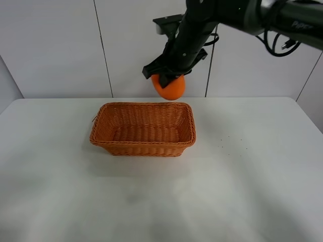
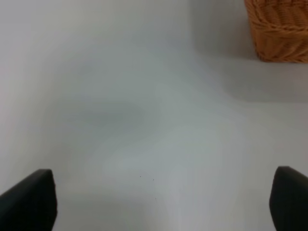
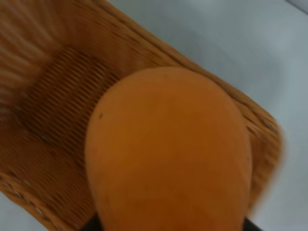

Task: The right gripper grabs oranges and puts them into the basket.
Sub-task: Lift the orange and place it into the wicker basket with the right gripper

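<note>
My right gripper (image 1: 168, 75) is shut on the orange (image 1: 169, 87) and holds it in the air above the far right part of the wicker basket (image 1: 103, 138). In the right wrist view the orange (image 3: 169, 154) fills the middle, with the basket's woven floor and rim (image 3: 53, 91) below it; the fingers are nearly all hidden behind the fruit. The basket holds nothing. My left gripper (image 2: 163, 202) is open over bare table, its two black fingertips (image 2: 31, 199) at the picture's lower corners. A corner of the basket (image 2: 279, 29) shows in that view.
The white table (image 1: 252, 166) stretches around the basket. A white panelled wall (image 1: 60, 45) stands behind the table. The left arm is out of the exterior view.
</note>
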{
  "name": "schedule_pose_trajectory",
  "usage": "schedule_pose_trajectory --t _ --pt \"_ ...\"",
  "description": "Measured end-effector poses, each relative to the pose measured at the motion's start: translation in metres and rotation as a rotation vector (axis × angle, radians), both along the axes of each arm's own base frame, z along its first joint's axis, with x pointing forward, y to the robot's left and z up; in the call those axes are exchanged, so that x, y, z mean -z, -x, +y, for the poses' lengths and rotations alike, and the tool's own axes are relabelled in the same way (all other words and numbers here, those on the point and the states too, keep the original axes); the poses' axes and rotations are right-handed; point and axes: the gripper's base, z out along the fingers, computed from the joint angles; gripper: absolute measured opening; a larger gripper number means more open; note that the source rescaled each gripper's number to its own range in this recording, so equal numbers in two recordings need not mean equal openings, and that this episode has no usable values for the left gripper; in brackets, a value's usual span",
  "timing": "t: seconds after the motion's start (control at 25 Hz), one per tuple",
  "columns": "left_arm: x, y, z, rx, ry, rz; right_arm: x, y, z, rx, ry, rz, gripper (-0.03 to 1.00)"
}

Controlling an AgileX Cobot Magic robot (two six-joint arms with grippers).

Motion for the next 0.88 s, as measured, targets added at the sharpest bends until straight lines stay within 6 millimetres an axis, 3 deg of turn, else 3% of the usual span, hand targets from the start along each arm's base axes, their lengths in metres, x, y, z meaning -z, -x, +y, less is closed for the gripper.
schedule_pose_trajectory --t 0.16,0.32,0.44,0.52,0.6,0.68,0.72,0.8,0.88 --pt "0.000 0.000 0.000 0.000 0.000 0.000 0.050 -0.010 0.025 -0.017 0.018 0.030 0.00" --pt "0.000 0.000 0.000 0.000 0.000 0.000 0.105 -0.025 0.033 -0.002 0.044 0.065 0.00" --pt "0.000 0.000 0.000 0.000 0.000 0.000 0.127 -0.029 0.035 0.006 0.056 0.091 0.00" --pt "0.000 0.000 0.000 0.000 0.000 0.000 0.130 -0.028 0.036 0.011 0.046 0.107 0.04" --pt "0.000 0.000 0.000 0.000 0.000 0.000 0.130 -0.028 0.037 0.014 0.036 0.112 0.28" --pt "0.000 0.000 0.000 0.000 0.000 0.000 0.130 -0.028 0.037 0.007 0.036 0.112 0.64" --pt "0.000 0.000 0.000 0.000 0.000 0.000 0.130 -0.028 0.037 0.007 0.037 0.113 0.76" --pt "0.000 0.000 0.000 0.000 0.000 0.000 0.129 -0.027 0.037 -0.001 0.039 0.110 0.92" --pt "0.000 0.000 0.000 0.000 0.000 0.000 0.126 -0.026 0.036 -0.001 0.041 0.116 0.97"
